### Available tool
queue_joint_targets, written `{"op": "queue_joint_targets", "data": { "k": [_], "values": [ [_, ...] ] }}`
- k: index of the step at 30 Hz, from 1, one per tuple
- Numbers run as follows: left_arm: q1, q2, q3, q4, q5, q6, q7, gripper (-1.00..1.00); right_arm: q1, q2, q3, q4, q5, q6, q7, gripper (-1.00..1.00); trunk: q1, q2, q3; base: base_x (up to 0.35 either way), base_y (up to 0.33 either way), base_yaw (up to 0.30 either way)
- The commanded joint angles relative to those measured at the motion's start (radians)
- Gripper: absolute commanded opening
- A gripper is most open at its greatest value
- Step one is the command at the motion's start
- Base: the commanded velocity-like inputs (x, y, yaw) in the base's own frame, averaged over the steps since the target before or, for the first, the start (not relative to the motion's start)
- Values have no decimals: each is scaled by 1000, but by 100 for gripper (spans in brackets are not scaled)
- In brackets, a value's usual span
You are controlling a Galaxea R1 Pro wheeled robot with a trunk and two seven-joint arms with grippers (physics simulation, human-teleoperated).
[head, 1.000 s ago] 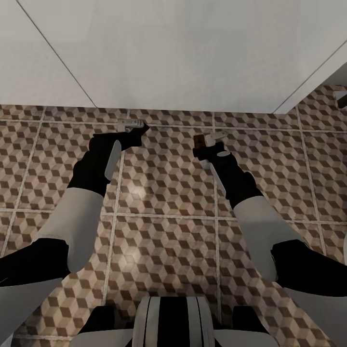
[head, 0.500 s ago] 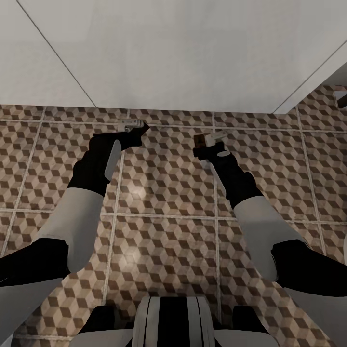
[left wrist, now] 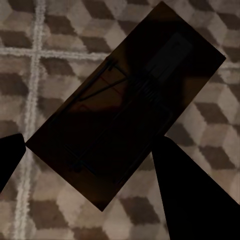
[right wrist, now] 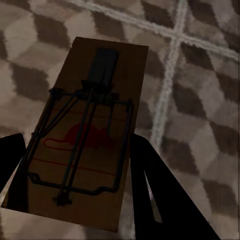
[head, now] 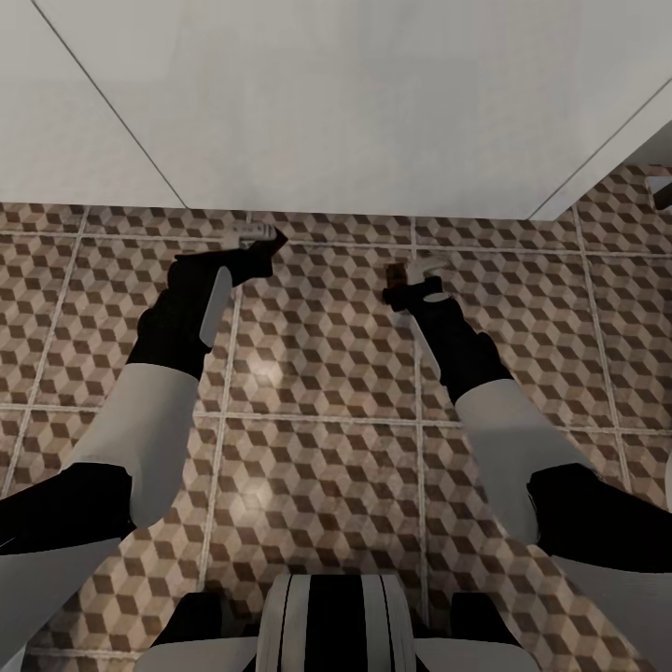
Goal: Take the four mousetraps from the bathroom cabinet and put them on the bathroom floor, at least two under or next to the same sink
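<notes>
My left gripper (head: 254, 235) hangs low over the bathroom floor (head: 317, 355), close to the foot of a white wall. The left wrist view shows a dark-brown mousetrap (left wrist: 125, 100) spanning the left gripper (left wrist: 87, 150) from finger to finger, tilted over the cube-pattern tiles. My right gripper (head: 417, 277) is shut on another mousetrap (head: 394, 273), also just above the floor. Seen from the right wrist, that mousetrap (right wrist: 95, 115) has a wire spring and a red mouse print, and it sits between the dark fingers of the right gripper (right wrist: 75, 150). The cabinet and the sink are out of view.
A white wall (head: 336, 103) runs across the far side, with a corner at the right. A small dark object (head: 662, 191) sits at the far right edge. My own base (head: 327, 625) is at the near edge, and tiled floor lies between the arms.
The left gripper has shifted slightly toward the wall. The right gripper has moved a little to the right with its mousetrap. The view has not shifted.
</notes>
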Motion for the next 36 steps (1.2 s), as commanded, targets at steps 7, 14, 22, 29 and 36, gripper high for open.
{"op": "queue_joint_targets", "data": {
  "k": [7,14,22,29,36],
  "values": [
    [1,0,0,-6,3,5,-3,-100,-31,-36,2,10,-9,18,-8,-100,0,0,0,0,0,0],
    [4,3,0,-8,3,5,-3,-100,-66,-42,2,47,-10,44,-6,-100,0,0,0,0,0,0],
    [4,4,0,-12,4,6,-3,-100,-151,-44,2,185,-12,48,-6,-100,0,0,0,0,0,0],
    [7,5,0,-40,4,7,-2,-100,-162,-44,1,212,-13,47,-6,-100,0,0,0,0,0,0],
    [17,5,0,-63,5,8,-1,-100,-163,-43,-1,224,-13,47,-6,-100,0,0,0,0,0,0]
  ]
}}
